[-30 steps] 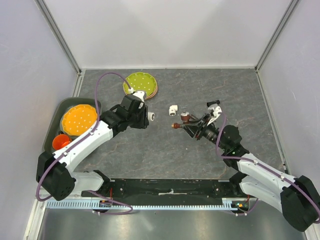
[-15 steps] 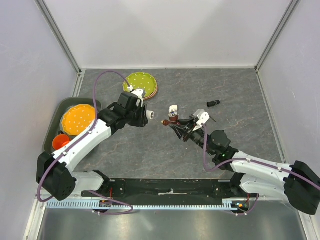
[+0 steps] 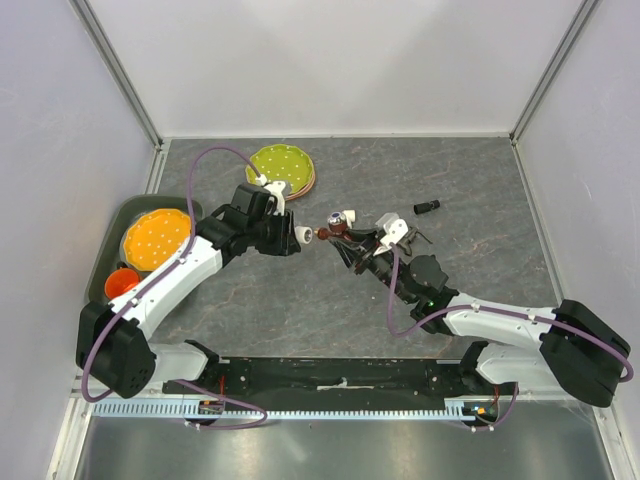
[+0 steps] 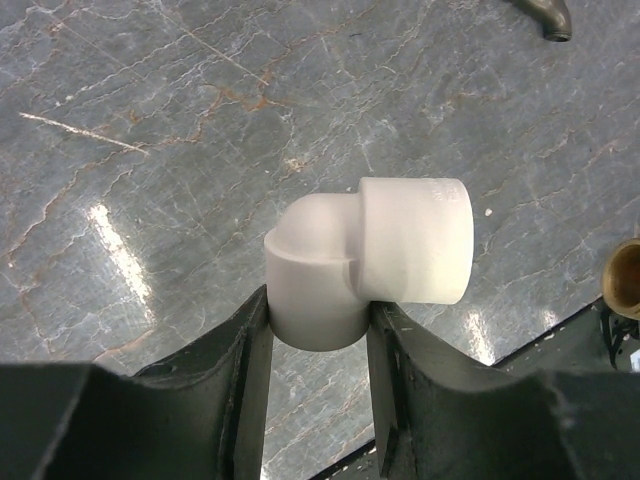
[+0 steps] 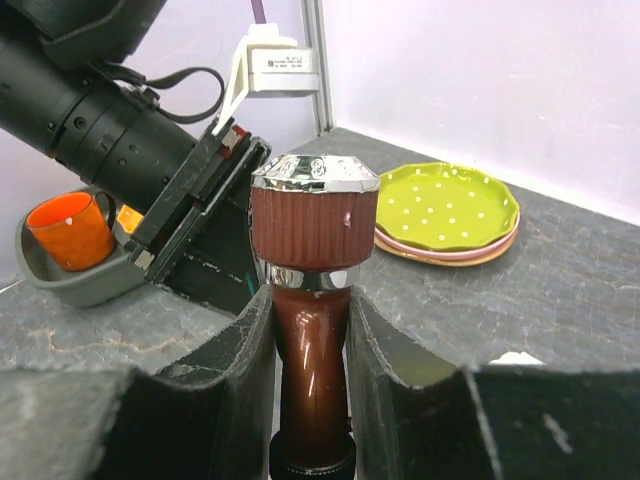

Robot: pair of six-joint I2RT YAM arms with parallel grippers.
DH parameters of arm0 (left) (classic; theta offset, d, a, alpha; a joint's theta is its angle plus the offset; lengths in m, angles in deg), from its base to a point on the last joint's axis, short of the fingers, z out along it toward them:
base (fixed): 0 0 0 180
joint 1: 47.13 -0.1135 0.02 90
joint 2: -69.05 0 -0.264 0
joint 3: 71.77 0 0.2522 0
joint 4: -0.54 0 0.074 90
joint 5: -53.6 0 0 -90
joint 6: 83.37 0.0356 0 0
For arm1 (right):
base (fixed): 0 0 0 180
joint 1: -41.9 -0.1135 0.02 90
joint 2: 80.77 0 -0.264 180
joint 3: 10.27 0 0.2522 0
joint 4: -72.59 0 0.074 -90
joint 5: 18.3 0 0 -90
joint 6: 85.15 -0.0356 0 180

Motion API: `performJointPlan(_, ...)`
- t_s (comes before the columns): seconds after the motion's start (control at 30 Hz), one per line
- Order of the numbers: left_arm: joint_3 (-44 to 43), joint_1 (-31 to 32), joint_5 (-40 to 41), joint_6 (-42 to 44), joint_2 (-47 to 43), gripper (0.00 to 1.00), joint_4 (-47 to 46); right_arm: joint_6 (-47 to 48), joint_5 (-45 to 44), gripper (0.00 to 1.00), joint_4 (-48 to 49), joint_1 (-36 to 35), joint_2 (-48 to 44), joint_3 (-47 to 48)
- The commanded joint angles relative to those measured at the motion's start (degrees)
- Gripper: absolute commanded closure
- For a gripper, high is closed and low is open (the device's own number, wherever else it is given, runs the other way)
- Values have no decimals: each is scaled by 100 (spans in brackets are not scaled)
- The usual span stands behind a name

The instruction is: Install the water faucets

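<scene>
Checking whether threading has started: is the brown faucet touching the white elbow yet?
Apart. The left wrist view shows bare table between the white elbow and the brass end of the brown faucet.

Reddish-brown faucet (image 3: 340, 228) nearer white elbow (image 3: 301, 234)

Grey table (image 3: 470, 180) bears plates (image 3: 281, 168), tray (image 3: 112, 250), black cylinder (image 3: 427, 207).

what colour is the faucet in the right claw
Reddish-brown faucet with a shiny chrome cap; right wrist view shows it best.
</scene>
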State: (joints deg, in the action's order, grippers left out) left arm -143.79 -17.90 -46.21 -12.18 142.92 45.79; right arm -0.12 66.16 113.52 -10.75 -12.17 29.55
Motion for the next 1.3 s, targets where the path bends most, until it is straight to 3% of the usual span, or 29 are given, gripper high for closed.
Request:
performJointPlan(0.0, -1, -67, -338, 9, -223, 98, -283, 102, 165, 100, 621, -9, -13, 66)
performJointPlan(0.4, 8, -76, -892, 79, -267, 98, -283, 32, 545, 100, 726, 0, -321, -321)
performJointPlan(1.27, 60, -76, -1692, 290, -259, 98, -441, 154, 378, 100, 753, 52, -180, -444)
